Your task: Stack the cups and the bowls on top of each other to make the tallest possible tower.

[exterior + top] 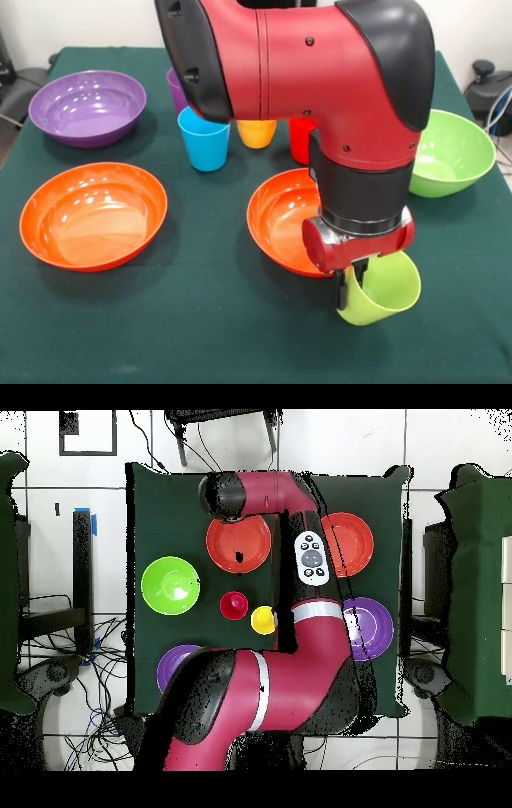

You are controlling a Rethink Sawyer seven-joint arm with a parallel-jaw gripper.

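Note:
My gripper (352,290) is shut on the rim of the light green cup (384,292), one finger inside and one outside. The cup hangs tilted near the table's front edge, just right of an orange bowl (280,220). In the overhead view the wrist hides the gripper and this cup. A second orange bowl (94,214) sits at the left. The blue cup (204,138), purple cup (175,88), yellow cup (256,133) and red cup (301,140) stand upright in a row behind. No stack shows.
A purple bowl (88,106) sits far left and the light green bowl (450,152) at the right. The overhead view shows a second purple bowl (172,666) near the robot's base, partly under the arm. A white remote-like thing (312,557) lies on the arm.

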